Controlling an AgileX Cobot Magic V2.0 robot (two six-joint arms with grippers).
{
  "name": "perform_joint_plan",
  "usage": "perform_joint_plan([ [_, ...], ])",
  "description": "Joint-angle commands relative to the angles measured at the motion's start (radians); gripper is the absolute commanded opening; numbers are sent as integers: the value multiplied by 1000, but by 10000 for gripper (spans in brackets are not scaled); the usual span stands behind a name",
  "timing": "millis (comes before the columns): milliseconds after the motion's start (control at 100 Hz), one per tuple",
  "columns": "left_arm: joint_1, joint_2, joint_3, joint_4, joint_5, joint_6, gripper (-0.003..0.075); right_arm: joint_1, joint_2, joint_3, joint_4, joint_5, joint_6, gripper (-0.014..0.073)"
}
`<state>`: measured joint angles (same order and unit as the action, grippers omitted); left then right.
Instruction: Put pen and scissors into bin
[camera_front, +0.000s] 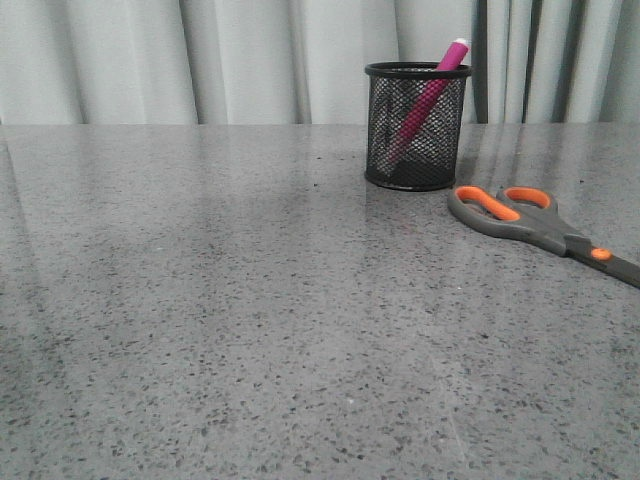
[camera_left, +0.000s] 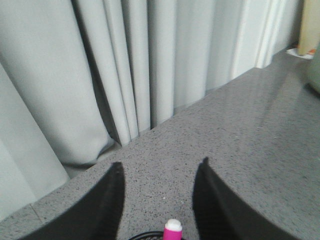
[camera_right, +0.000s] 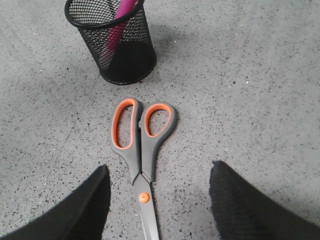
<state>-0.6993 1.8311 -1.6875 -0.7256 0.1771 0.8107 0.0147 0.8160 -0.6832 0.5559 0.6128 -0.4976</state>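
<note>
Pink is the pen (camera_front: 428, 97), and it leans inside the black mesh bin (camera_front: 416, 126), with its white cap poking over the rim. Right below the left gripper (camera_left: 159, 200) sits that cap, and its fingers are about half open, holding nothing. Grey scissors (camera_right: 140, 145) lie flat on the speckled surface (camera_front: 220, 300) between the wide, empty fingers of the right gripper (camera_right: 160, 200), with the bin just past their orange loops.

We count one pen (camera_front: 428, 95), pink with a whitish cap. We count one bin (camera_front: 416, 125), a black mesh cup, upper right of centre in the front view. We count one pair of scissors (camera_front: 540, 226), with two orange-lined loops, at the right edge. Each wrist view shows two dark fingers, so we count two grippers.
</note>
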Motion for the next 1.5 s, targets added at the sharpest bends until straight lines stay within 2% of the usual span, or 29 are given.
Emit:
perform_joint_plan([
  [0,50,-120,-37,26,89,-2,148,-6,1,-35,26,-58,-9,393],
  [60,84,-156,-37,60,165,-2,-17,-6,1,-35,26,-68,-9,393],
  [70,88,-165,-34,64,171,-2,-19,-6,1,-35,26,-68,-9,393],
  [160,132,-231,3,86,206,-8,-20,-6,1,-35,28,-66,-9,393],
  [280,183,-349,143,86,173,-12,-20,-6,1,-35,41,-64,-9,393],
  [550,291,-717,683,2,-81,-12,-20,-6,1,-35,61,-64,-9,393],
  [680,360,-898,897,-7,-118,-12,-20,19,26,-35,61,-63,-63,393],
  [820,433,-1048,1053,-21,-124,-12,-20,80,103,-36,61,-29,-123,393],
  [1050,472,-1189,1157,-26,-118,-12,-19,116,298,-123,10,96,-125,393],
  [1320,472,-1200,1160,-26,-110,-12,-19,120,500,-321,-11,272,-109,390],
  [1390,472,-1200,1160,-26,-110,-12,-19,151,517,-352,-98,276,-47,390],
  [1490,472,-1200,1160,-26,-110,-12,-19,228,530,-388,-315,276,95,390],
])
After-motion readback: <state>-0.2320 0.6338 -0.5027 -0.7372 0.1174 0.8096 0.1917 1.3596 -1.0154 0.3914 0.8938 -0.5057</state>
